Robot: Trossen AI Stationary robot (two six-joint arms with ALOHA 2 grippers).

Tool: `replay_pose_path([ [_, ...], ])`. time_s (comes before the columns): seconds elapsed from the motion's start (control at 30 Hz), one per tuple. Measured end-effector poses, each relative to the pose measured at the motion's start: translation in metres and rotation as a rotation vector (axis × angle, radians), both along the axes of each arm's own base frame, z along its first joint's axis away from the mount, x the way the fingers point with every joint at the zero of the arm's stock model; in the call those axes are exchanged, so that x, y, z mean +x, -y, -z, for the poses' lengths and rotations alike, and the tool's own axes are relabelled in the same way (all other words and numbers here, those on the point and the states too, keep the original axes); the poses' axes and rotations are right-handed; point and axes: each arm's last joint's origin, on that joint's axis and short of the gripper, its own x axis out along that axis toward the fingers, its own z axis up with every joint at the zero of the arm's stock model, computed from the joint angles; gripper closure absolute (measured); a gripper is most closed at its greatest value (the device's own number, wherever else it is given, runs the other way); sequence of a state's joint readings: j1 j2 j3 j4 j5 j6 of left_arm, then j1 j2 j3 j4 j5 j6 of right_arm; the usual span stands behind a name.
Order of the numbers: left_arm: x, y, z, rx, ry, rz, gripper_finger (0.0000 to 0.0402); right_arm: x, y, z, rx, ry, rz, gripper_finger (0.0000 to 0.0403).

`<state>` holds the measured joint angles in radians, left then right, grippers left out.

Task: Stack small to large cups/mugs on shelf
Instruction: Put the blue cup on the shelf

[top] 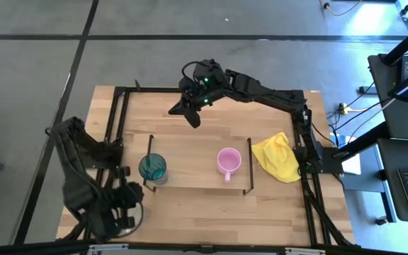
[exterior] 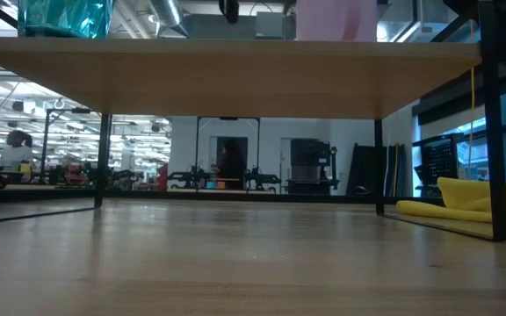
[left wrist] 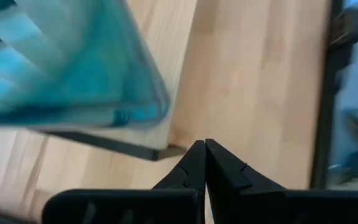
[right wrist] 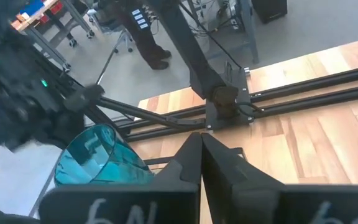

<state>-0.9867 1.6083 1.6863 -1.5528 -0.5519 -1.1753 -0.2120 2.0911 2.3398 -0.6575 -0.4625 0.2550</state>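
Note:
A teal translucent tumbler (top: 153,168) stands upright on the left end of the low wooden shelf (top: 193,173). A pink handled mug (top: 228,161) stands upright toward the shelf's right end. My left gripper (left wrist: 204,150) is shut and empty, low by the shelf's near left corner, with the tumbler (left wrist: 61,62) close beyond it. My right gripper (top: 193,119) is shut and empty too, raised over the far middle of the table behind the shelf; its wrist view looks past the fingers (right wrist: 201,146) at the tumbler (right wrist: 98,158).
A crumpled yellow cloth (top: 278,157) lies on the table right of the shelf. Black frame rails (top: 122,113) run along the table's left, far and right sides. A person's legs (right wrist: 148,37) show on the floor beyond the table. Bare wood lies in front of the shelf (top: 211,212).

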Motion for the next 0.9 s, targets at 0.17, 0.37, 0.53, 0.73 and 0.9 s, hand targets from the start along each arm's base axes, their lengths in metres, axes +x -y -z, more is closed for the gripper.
replay_pose_path([
  [0.17,0.002,0.008,0.028,0.028,-0.027,-0.089,0.0400,-0.001,0.005,0.000,0.020,-0.006,0.019,0.0393],
  [0.37,0.005,0.013,0.039,0.018,0.171,-0.185,0.0400,-0.003,0.014,0.000,0.033,-0.009,0.042,0.0393],
  [0.53,0.007,0.011,0.049,0.023,0.187,-0.225,0.0401,-0.007,0.027,-0.002,0.049,-0.006,0.071,0.0393],
  [0.73,0.009,0.008,0.059,0.052,0.265,-0.263,0.0401,-0.011,0.033,-0.004,0.059,-0.003,0.069,0.0393],
  [0.9,0.010,0.007,0.060,0.074,0.324,-0.276,0.0401,-0.012,0.033,-0.003,0.062,-0.017,0.071,0.0393],
])
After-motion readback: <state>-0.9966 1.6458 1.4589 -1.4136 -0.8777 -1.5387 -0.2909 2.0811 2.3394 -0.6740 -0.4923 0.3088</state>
